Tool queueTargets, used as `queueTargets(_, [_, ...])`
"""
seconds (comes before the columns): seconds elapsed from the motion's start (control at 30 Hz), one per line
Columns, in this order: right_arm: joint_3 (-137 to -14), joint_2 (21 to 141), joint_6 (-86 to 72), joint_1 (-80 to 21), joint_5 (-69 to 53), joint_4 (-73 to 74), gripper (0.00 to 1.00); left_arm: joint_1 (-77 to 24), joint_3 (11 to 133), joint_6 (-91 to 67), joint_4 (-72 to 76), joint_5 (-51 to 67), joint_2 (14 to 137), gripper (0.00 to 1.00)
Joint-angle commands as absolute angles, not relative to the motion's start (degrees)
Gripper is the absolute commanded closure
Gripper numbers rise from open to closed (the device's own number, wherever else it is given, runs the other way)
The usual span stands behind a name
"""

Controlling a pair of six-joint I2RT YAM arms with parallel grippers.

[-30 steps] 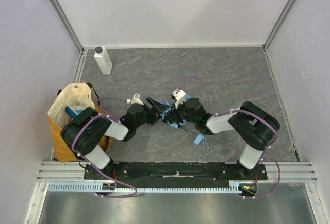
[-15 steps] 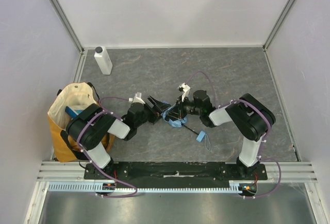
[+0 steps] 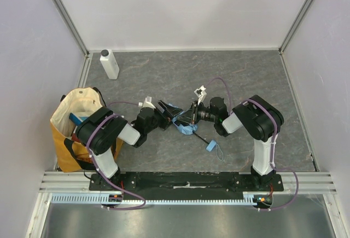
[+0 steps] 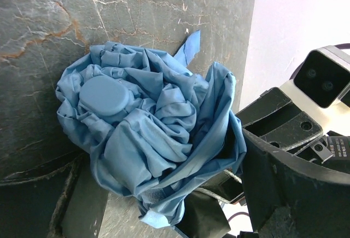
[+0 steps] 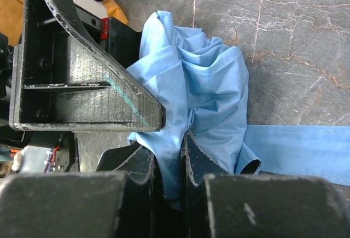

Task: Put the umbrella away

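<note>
Umbrella (image 3: pixel 183 124), light sky-blue thin fabric on a black shaft, crumpled on the grey marbled tabletop (image 3: pixel 246 79), well right of the yellow-and-cream tote bag (image 3: pixel 61 139); right gripper (image 3: pixel 191 116) newly rotated, elbow folded in toward the bag, fingers pressed together on a fabric fold; left gripper (image 3: pixel 165 110) spread on the bundle's bag side; bundle barely shifted; probably still gathering, bagging not yet begun.

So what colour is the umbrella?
The umbrella is light sky blue all over its crumpled fabric. The left wrist view shows it best.
</note>
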State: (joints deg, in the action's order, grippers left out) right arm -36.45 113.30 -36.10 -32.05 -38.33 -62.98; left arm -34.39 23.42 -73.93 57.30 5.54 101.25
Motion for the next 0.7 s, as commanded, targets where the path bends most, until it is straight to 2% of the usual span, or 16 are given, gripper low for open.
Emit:
queueTargets(0.0, [-35.25, 114.26, -44.21, -35.33, -53.44, -67.94, 1.00, -35.07, 24.78, -72.16, 49.39, 4.04, 105.55, 0.07])
queueTargets(0.2, [-35.07, 114.52, -45.26, -35.42, -55.63, -68.82, 1.00, -34.98, 25.49, -70.84, 51.50, 5.01, 106.17, 0.15])
queueTargets(0.37, [-34.02, 115.49, -47.89, -34.46, -55.63, -72.15, 1.00, -34.81, 21.72, -70.31, 51.77, 2.91, 102.67, 0.05])
queueTargets(0.57, [-33.13, 120.75, -63.78, -33.31, -57.04, -94.80, 1.00, -34.01, 19.86, -72.15, 55.53, 5.09, 104.49, 0.05])
queueTargets(0.67, [-32.96, 121.90, -66.09, -33.31, -57.13, -98.44, 1.00, -33.92, 20.21, -73.56, 59.05, 6.24, 106.96, 0.08])
